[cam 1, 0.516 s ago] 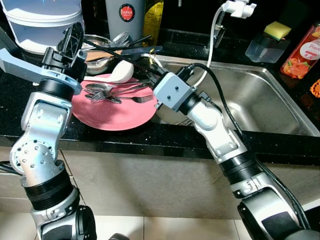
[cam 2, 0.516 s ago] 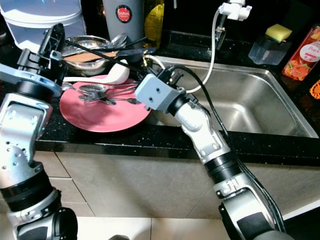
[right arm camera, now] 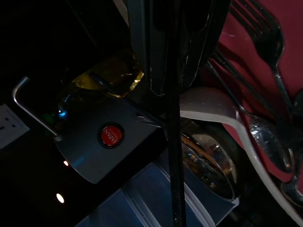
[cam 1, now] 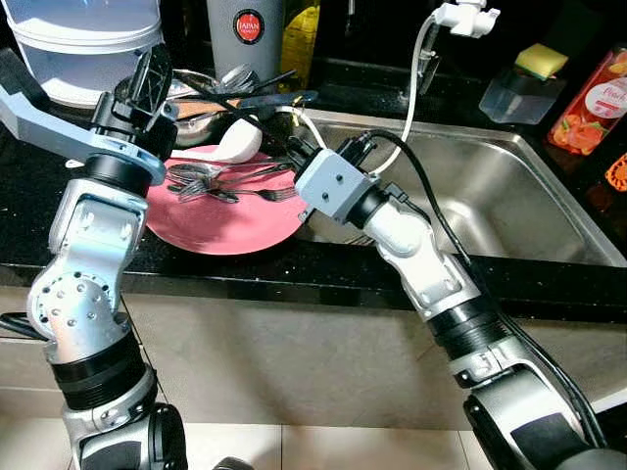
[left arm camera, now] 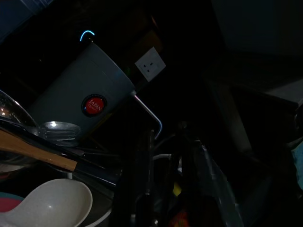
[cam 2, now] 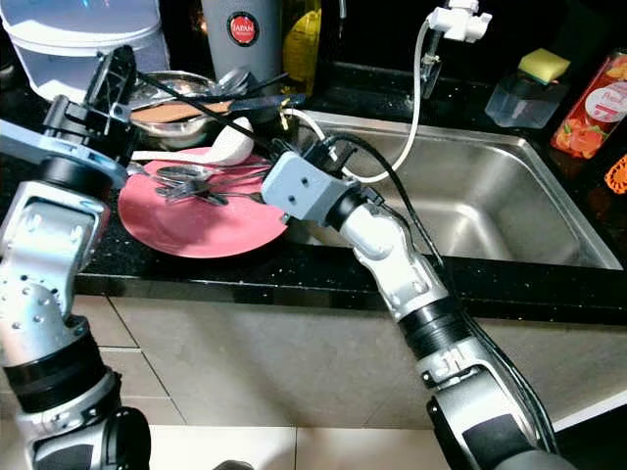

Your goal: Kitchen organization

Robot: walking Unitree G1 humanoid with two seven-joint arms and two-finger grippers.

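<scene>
The pink plate [cam 1: 230, 211] sits on the dark surface [cam 1: 323, 269] just left of the sink [cam 1: 490, 201], and it carries a little heap of forks and spoons [cam 1: 211, 181] with a white ladle [cam 1: 230, 145] lying across its far edge. That makes sense — dirty things wait beside the sink so they are close when it is time to wash or sort them. Behind the plate is a metal bowl [cam 2: 176, 98] with a wooden handled tool and some long black utensils [cam 1: 260, 100] resting across it, most likely just stacked there to keep them off the surface. The right gripper [cam 2: 294, 147] reaches over the right edge of the plate, up by those black utensils. In the right wrist view a long thin black stick [right arm camera: 173, 142] runs straight along between its jaws, so the jaws look narrow and may be closed on it, but the view is dark and I cannot tell for sure. The left gripper [cam 1: 147, 83] is lifted above the left side of the plate, pointing up and back toward the grey jug [cam 1: 245, 29]; its jaws look close together, but I cannot tell if they are fully closed. My guess is that the right arm is picking out one utensil from the pile, while the left arm stays out of the way.
</scene>
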